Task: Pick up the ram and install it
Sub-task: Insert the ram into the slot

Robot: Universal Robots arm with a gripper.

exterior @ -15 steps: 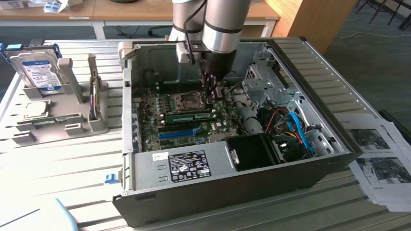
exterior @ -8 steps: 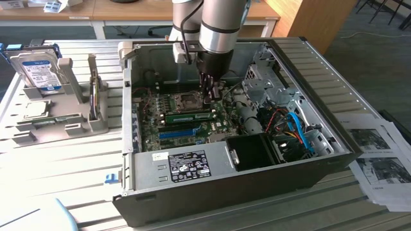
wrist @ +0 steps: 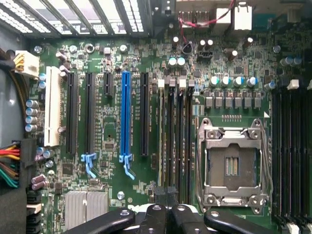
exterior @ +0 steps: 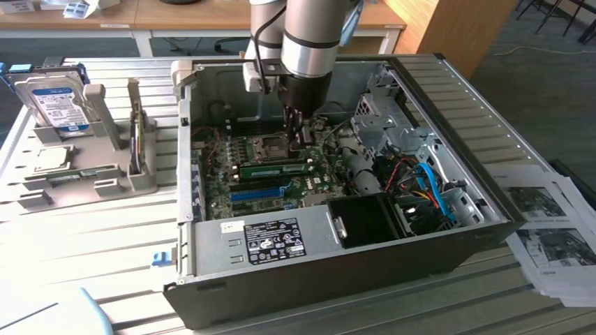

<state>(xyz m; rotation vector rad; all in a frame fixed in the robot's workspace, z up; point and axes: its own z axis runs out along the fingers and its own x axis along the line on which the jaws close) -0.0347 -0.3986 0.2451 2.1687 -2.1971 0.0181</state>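
Observation:
A green ram stick (exterior: 275,169) stands on edge in a memory slot on the motherboard, between the processor socket (exterior: 273,145) and the blue slot (exterior: 258,193). In the wrist view the ram (wrist: 161,136) shows edge-on as a thin pale strip beside the black memory slots (wrist: 180,136). My gripper (exterior: 297,143) reaches down into the open case, just above the ram's end nearest the drive cage. Its black fingertips are pressed together with nothing between them (wrist: 168,197). Whether they touch the stick I cannot tell.
The open computer case (exterior: 484,132) surrounds the arm, with a drive cage (exterior: 382,112), cables (exterior: 423,185) and the power supply (exterior: 270,237) close by. On the exterior view's left, a grey holder (exterior: 84,178) carries a blue-labelled hard drive (exterior: 56,101) and a thin board (exterior: 138,143) on edge. Papers (exterior: 549,223) lie on the right.

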